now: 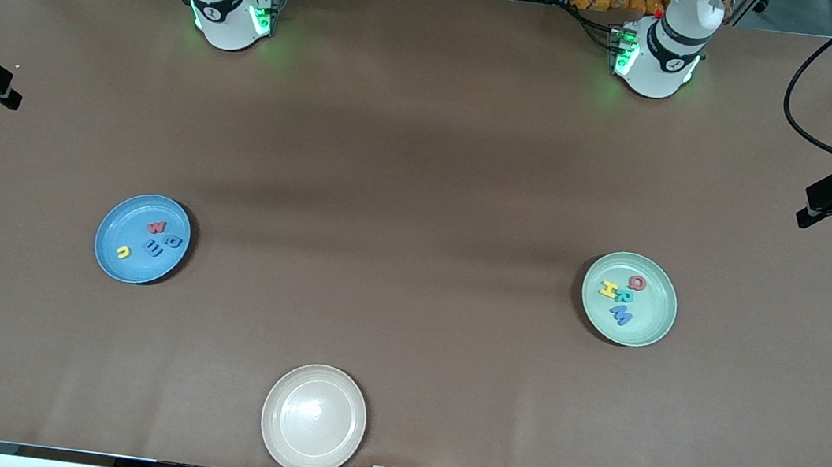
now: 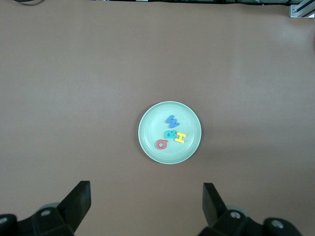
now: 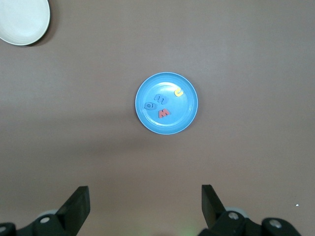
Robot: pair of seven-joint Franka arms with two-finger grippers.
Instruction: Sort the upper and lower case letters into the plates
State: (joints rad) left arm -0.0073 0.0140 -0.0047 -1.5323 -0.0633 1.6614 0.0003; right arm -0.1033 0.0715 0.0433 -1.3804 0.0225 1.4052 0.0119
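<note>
letters: eight in all, every one already in a plate, none loose on the table (image 1: 422,187).
blue plate (image 1: 114,248): toward the right arm's end; carries four letters: yellow u (image 1: 122,252), red w (image 1: 157,227), two blue ones (image 1: 164,246) close together. Reads as the lowercase set, though the two blue shapes are too small to name.
pale green plate (image 1: 651,326): toward the left arm's end; carries red Q (image 1: 638,282), yellow H (image 1: 608,290), teal R (image 1: 624,296), blue M (image 1: 621,315), bunched near the middle. Reads as the uppercase set.
split: one case per plate, so sorting looks finished, judging by the layout.
cream-white plate (image 1: 314,419): nearest the front camera, between the other two; nothing in it, not a sort target.
left gripper (image 2: 146,206): high over the table, looking down on the pale green plate; fingers spread wide, holding nothing.
right gripper (image 3: 145,206): high over the table, looking down on the blue plate; fingers spread wide, holding nothing.
arms: both wait, raised clear of the plates; fits a finished job with nothing left to pick.
risk: low; only check is that each of the two blue letters is truly lowercase.
</note>
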